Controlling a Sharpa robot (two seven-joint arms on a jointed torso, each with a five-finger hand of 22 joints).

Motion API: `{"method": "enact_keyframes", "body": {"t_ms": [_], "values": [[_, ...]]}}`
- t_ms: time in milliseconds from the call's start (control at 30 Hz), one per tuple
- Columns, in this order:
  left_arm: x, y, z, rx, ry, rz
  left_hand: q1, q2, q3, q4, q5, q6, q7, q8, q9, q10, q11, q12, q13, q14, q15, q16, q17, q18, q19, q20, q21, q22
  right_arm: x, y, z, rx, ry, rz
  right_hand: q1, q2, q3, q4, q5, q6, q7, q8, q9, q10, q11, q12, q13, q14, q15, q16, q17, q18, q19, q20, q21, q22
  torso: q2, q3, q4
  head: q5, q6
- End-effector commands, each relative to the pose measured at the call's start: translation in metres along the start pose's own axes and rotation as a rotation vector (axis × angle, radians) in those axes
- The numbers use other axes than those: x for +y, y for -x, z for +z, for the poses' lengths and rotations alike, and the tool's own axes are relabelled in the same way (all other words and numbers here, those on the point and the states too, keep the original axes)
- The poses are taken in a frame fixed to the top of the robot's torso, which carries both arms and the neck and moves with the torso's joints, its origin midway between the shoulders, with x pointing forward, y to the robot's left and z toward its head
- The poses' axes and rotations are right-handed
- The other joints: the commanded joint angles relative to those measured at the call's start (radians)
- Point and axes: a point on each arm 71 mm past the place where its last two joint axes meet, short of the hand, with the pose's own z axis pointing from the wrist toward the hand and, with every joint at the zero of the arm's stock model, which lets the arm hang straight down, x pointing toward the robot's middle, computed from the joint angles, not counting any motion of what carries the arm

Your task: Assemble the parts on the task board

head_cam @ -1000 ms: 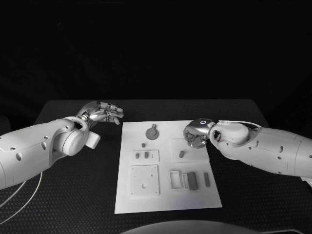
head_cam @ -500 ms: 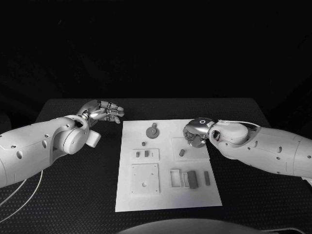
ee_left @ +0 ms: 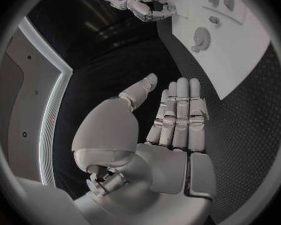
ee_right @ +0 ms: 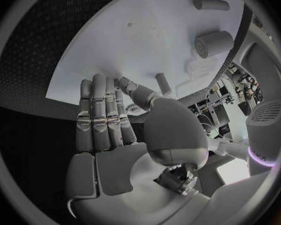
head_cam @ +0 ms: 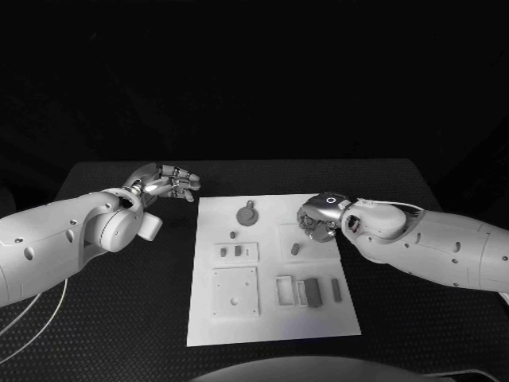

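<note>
Barely anything has moved in the last second: the right hand point(head_cam: 318, 223) has just closed its fingers a bit over the far right part of the task board point(head_cam: 272, 322), and the left hand point(head_cam: 166, 182) is parked where it was. Right hand hangs palm down above the board with its fingers point(ee_right: 100, 117) straight and side by side, thumb tip up against the index fingertip, nothing in it, and a short peg-like part point(ee_right: 162, 84) lies on the white plate just past its fingertips. Left hand sits off the board's far left corner over the black tabletop point(head_cam: 117, 318), fingers point(ee_left: 181, 110) flat and together, thumb apart, also holding nothing. On the board I count one round gear-looking part point(head_cam: 249, 216) near the far edge, one small peg point(head_cam: 295, 250) in the middle, and one dark block point(head_cam: 313, 292) with a slim piece point(head_cam: 337, 291) just beside it nearer the robot. The rest of the board is two small dark parts on the small left plate, plus pale raised plates and recesses, too small to count.
</note>
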Motion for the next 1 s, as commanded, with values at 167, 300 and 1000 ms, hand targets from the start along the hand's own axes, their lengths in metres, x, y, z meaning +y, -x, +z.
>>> {"method": "enact_keyframes", "body": {"t_ms": [167,300,1000], "values": [[-0.001,0.0,0.001,0.011,-0.007,-0.004,-0.009,-0.004,-0.005,0.001,0.007,-0.005,0.0,0.0,-0.001,-0.007,0.001,-0.002,-0.002,0.0,0.004,-0.004,0.003,0.004,0.0,0.004,0.001,-0.002,0.005,0.003,-0.002,-0.008,0.022,0.076,0.004,-0.003,0.007,-0.001,0.003,0.009,0.0,0.004,0.0,0.012,-0.003,0.006,0.003,0.01,-0.002,0.007,0.006,0.01,0.01,-0.001,0.006,0.024,0.0,-0.001,0.0,0.001,0.0],[-0.001,-0.001,0.001,0.011,-0.006,-0.003,-0.01,-0.004,-0.005,0.001,0.007,-0.005,0.0,0.0,-0.001,-0.007,0.001,-0.001,-0.002,0.001,0.004,-0.004,0.003,0.004,0.0,0.004,0.001,-0.002,-0.003,0.016,0.0,-0.013,0.002,0.091,0.003,-0.003,0.007,-0.001,0.003,0.01,-0.001,0.004,0.002,0.015,-0.004,0.005,0.004,0.012,-0.003,0.008,0.009,0.01,0.011,-0.002,0.008,0.025,0.0,-0.0013,0.0002,0.002,0.002],[0.001,0.003,0.001,0.003,0.002,-0.001,-0.012,-0.004,-0.007,0.002,0.007,-0.007,0.001,0.0,-0.002,-0.009,0.002,-0.001,-0.003,0.001,0.004,-0.006,0.006,0.004,0.001,0.004,0.001,-0.004,0.012,0.048,-0.002,-0.067,0.061,0.313,-0.002,-0.002,0.006,0.0,0.003,0.012,-0.001,0.004,0.005,0.019,-0.005,0.002,0.006,0.014,-0.004,0.009,0.017,0.01,0.012,-0.003,0.013,0.025,0.0,-0.0004,-0.001,0.027,0.005]]}}
